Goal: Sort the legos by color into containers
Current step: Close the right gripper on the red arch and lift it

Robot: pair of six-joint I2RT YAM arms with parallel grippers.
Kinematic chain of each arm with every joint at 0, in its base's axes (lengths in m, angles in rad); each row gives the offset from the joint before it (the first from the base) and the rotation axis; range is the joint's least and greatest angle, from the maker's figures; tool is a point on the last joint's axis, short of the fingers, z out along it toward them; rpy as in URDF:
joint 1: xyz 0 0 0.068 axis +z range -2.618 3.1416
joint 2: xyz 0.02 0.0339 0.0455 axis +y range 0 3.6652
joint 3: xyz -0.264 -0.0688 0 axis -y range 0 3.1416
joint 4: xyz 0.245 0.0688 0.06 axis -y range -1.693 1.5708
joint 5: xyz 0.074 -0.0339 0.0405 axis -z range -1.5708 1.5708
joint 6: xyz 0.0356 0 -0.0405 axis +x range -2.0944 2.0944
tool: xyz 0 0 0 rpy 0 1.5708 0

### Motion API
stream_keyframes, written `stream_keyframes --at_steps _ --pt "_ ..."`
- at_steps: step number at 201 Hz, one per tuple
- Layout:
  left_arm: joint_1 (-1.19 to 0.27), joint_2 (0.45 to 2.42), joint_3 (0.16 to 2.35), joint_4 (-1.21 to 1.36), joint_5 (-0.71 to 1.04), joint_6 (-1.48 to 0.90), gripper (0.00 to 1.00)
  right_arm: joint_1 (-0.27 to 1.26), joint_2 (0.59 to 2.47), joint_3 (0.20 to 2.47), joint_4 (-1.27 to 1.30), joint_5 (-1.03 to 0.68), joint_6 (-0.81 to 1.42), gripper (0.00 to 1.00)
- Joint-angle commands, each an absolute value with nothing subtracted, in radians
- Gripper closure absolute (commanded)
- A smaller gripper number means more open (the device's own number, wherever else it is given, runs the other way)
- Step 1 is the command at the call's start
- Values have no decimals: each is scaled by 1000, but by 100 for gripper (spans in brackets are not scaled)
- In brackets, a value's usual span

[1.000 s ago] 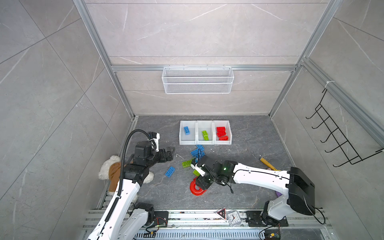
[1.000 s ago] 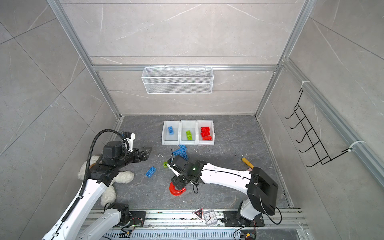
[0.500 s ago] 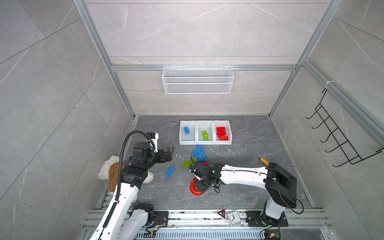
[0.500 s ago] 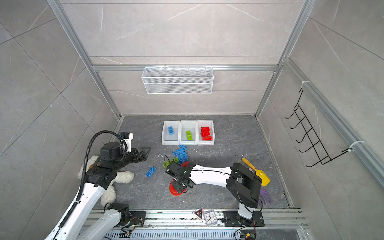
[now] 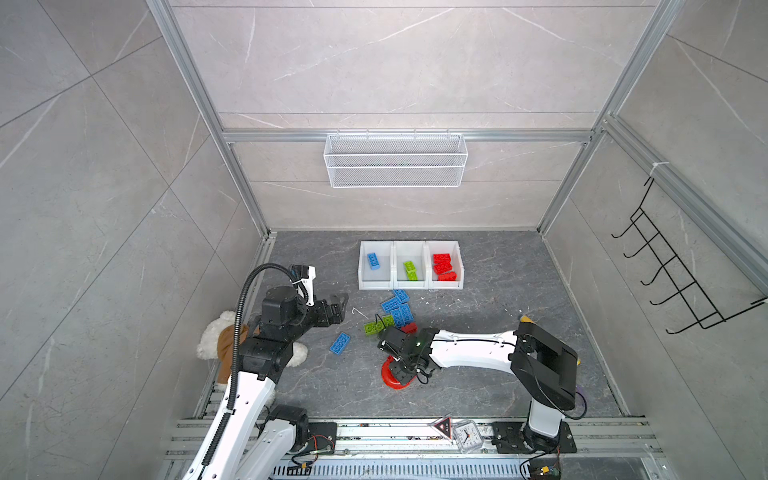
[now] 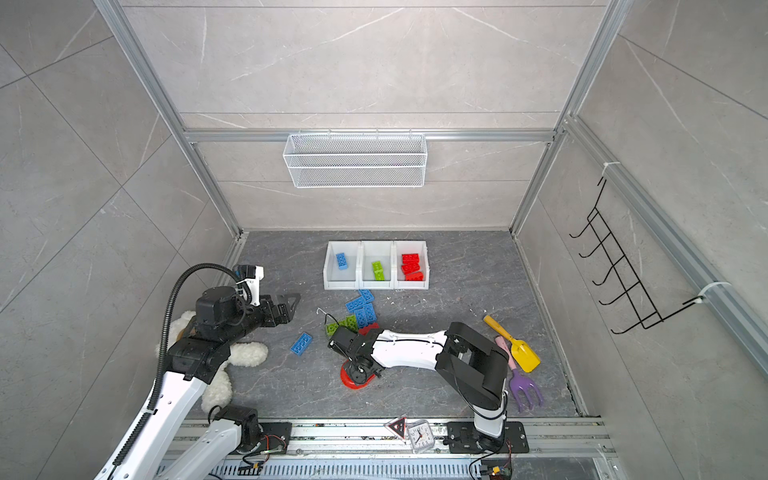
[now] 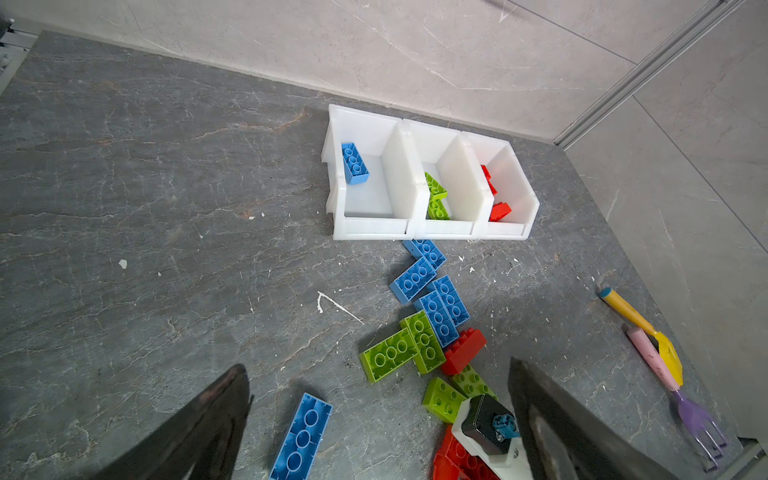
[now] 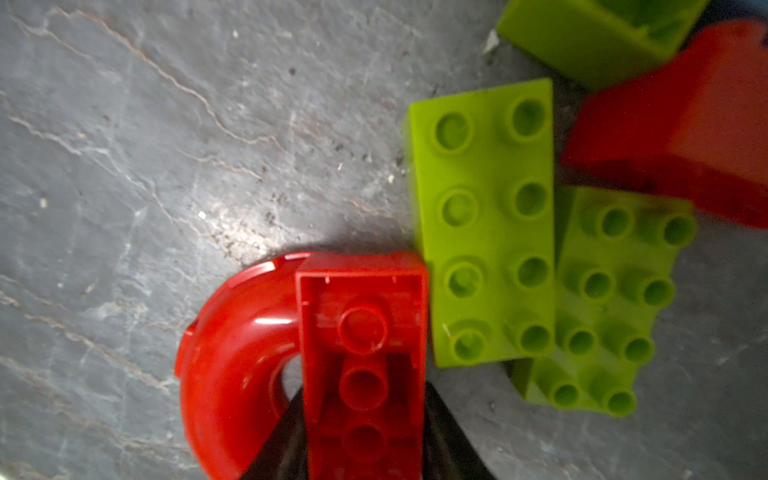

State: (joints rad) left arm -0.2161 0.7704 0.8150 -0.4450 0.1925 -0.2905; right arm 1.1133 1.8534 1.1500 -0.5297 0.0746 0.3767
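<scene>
In a top view, three white bins (image 5: 376, 286) sit in a row at frame centre. The left bin holds one blue brick (image 5: 373, 261), the middle holds green bricks (image 5: 410, 270), the right holds red bricks (image 5: 443, 266). Loose just below: blue cluster (image 5: 397, 307), loose green bricks (image 5: 376, 327), single red brick (image 5: 410, 328). Lone blue brick (image 5: 340, 343) lower left; red arch brick (image 5: 392, 384) lowest.

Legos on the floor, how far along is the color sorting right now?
Done: the white bins hold one blue brick, two green bricks and three red bricks. In hand: the right gripper is shut on a loose red brick beside a red curved piece; the left gripper hangs open, empty. Left: a blue cluster, loose green bricks, another red brick and a lone blue brick on the floor.
</scene>
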Motion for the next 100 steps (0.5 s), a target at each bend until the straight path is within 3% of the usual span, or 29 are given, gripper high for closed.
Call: stream_keyframes --at_steps 1,33,100 --pt "-221 751 821 -418 194 -279 0 1119 1848 1157 -516 95 415 64" --pt "-220 756 822 -429 173 -269 0 1120 1790 1126 -464 85 478 73" --pt "-220 775 822 -421 177 -270 0 1091 1709 1089 -417 67 506 78"
